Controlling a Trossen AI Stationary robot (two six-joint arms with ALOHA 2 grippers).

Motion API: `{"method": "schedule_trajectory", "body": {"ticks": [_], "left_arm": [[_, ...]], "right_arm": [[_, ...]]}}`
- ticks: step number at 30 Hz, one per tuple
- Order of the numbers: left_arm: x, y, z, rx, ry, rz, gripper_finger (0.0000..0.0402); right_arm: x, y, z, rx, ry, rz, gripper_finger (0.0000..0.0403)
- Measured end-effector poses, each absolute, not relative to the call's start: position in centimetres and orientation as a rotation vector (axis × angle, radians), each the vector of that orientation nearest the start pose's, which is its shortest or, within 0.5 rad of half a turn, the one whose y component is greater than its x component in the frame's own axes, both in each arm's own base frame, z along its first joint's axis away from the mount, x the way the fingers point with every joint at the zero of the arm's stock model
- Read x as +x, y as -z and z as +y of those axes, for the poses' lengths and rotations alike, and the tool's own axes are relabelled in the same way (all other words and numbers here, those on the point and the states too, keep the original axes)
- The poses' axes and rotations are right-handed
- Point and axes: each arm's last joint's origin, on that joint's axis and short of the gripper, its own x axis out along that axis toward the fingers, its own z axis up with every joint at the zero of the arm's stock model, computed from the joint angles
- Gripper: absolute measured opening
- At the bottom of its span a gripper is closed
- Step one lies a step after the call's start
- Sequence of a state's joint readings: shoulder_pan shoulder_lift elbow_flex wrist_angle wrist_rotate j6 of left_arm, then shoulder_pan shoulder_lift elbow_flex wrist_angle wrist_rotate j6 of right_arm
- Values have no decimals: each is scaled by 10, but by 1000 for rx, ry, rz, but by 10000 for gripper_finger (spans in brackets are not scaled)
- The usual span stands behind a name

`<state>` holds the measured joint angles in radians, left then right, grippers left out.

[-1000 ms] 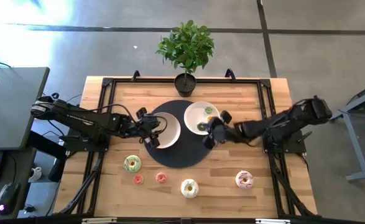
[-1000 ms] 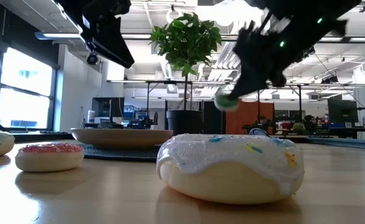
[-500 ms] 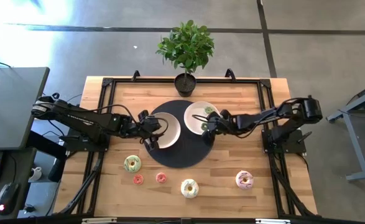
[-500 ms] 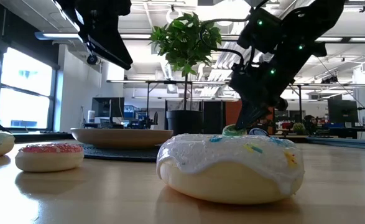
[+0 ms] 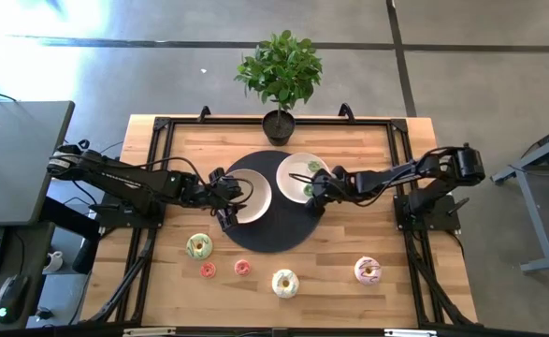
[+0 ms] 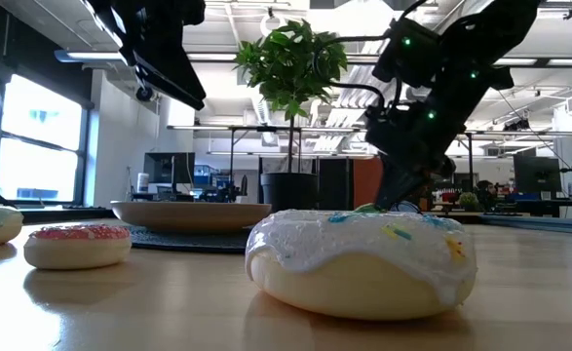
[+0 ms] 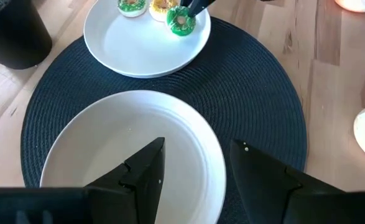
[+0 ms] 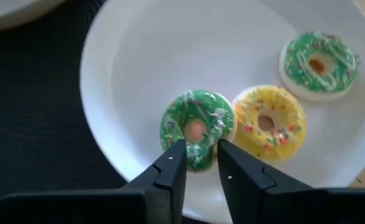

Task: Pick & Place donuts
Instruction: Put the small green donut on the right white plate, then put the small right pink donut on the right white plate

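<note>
My right gripper (image 8: pixel 199 155) is letting go of a tiny green donut (image 8: pixel 198 124) over the right white plate (image 8: pixel 170 56), beside a yellow one (image 8: pixel 269 124) and a green-and-white one (image 8: pixel 319 65) lying there. From above, that gripper (image 5: pixel 311 192) is at the plate's near rim. My left gripper (image 7: pixel 194 168) hangs open above the empty left plate (image 7: pixel 107 143), touching nothing. Five more donuts lie flat on the near table: green-iced (image 5: pixel 199 246), two tiny pink (image 5: pixel 208 270) (image 5: pixel 242 268), cream (image 5: pixel 284 282), pink/white (image 5: pixel 368 271). My right gripper is letting go of the tiny green donut at the near side of its ring (image 8: pixel 198 163), between the two fingertips (image 8: pixel 175 163). The fingers come slanting down from the table's right. The donut lies flat on the right plate, next to the yellow one.
Both plates sit on a round dark woven mat (image 5: pixel 274 234). A potted plant (image 5: pixel 279 70) stands at the far edge behind the mat. In the low view the cream donut (image 6: pixel 363 258) hides the right gripper's fingertips. Bare wood lies left and right of the mat.
My right gripper has carried the tiny green donut down onto the right plate, its arm stretching out. The donut was in the air and now rests on the plate.
</note>
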<state>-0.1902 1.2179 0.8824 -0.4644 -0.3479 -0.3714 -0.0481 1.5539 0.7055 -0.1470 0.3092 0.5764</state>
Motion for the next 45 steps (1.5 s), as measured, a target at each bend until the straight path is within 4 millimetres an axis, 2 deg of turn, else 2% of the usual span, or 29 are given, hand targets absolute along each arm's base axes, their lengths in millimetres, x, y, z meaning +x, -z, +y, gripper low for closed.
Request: {"method": "schedule_trajectory", "body": {"ticks": [9,13,18,22,26,31,38,41,45], "left_arm": [[243,-259,-37,-139,-289,730,179],[243,-259,-37,-140,-289,731,179],[243,-259,-37,-140,-289,730,179],[243,-259,-37,-140,-289,729,179],[243,-259,-37,-140,-289,729,179],[243,-259,-37,-140,-289,728,179],[245,-261,-37,-148,-286,702,179],[249,-265,-38,-165,-277,652,179],[250,-267,-39,-186,-253,635,179]], "right_arm": [[273,-144,-22,402,584,869,125],[278,-153,-19,457,481,811,126],[282,-167,-15,411,383,725,127],[282,-171,-15,422,378,703,127],[289,-176,-9,451,269,640,127],[302,-188,17,458,106,481,127],[318,-179,70,461,-48,351,126],[334,-173,88,446,-75,373,126],[364,-168,104,401,-119,418,126]]}}
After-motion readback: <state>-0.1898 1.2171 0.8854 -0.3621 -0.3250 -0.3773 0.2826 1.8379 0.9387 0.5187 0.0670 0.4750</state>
